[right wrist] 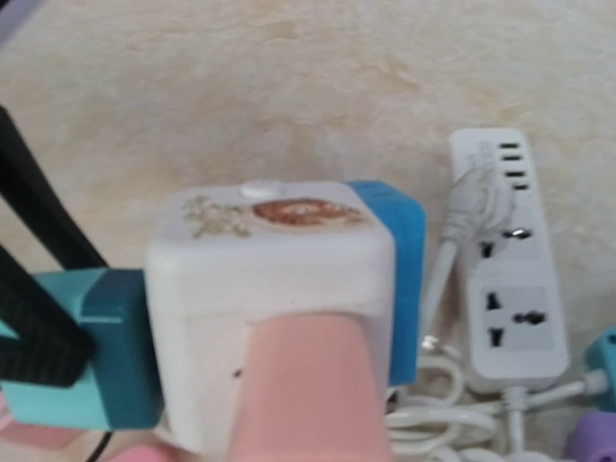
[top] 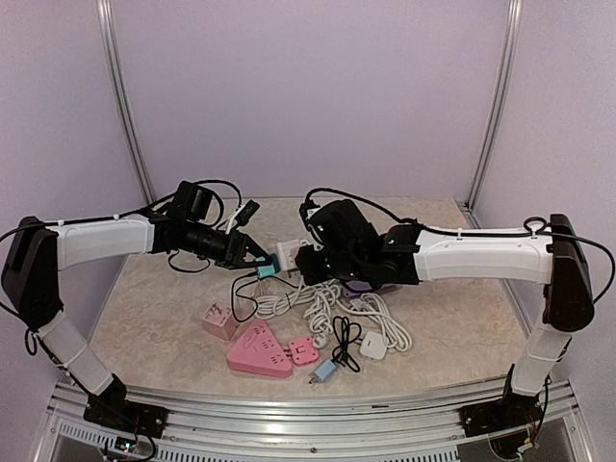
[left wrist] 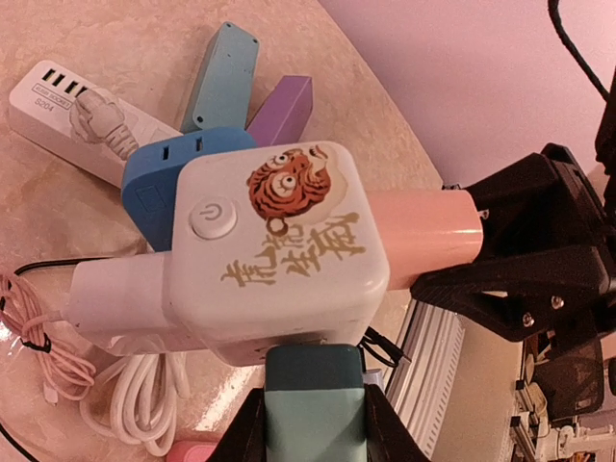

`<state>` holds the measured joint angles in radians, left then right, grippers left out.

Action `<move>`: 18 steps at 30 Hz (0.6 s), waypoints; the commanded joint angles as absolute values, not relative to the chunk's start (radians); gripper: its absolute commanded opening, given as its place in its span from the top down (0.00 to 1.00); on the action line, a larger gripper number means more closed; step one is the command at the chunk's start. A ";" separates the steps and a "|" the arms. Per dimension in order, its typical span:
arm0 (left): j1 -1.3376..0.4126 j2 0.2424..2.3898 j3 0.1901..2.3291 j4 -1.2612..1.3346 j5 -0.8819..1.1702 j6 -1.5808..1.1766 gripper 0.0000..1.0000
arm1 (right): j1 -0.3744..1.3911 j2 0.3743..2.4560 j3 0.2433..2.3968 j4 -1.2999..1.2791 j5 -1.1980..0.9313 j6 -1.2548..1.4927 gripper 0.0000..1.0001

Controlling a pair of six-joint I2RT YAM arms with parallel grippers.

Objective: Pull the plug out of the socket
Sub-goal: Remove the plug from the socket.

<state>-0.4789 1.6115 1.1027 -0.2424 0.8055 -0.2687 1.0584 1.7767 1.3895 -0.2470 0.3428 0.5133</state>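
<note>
My left fingers [left wrist: 243, 438] pinch the teal plug [left wrist: 315, 404] and my right fingers [left wrist: 500, 289] pinch the pink plug [left wrist: 423, 236], both seated in the white cube socket [left wrist: 279, 250] over the desk's [top: 462, 318] middle, evidently so one side braces while the other pulls.

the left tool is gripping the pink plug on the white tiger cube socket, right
Not quite. The left tool is gripping the teal plug, not the pink plug, on the white tiger cube socket. The left wrist view shows the teal plug clamped between its fingers.
</note>
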 commanded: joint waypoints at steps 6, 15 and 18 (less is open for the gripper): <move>-0.503 1.583 1.138 -0.261 0.949 -0.188 1.00 | 0.976 1.688 1.295 -0.072 0.162 0.498 1.00; -0.501 1.588 1.136 -0.267 0.880 -0.208 1.00 | 0.982 1.689 1.310 -0.117 0.237 0.489 1.00; -0.494 1.599 1.136 -0.274 0.835 -0.228 1.00 | 0.995 1.709 1.343 -0.168 0.305 0.478 1.00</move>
<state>-0.4843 1.6115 1.1084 -0.2543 0.8371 -0.2276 0.9966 1.7115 1.2953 -0.1532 0.1711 0.4934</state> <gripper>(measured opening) 0.276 0.290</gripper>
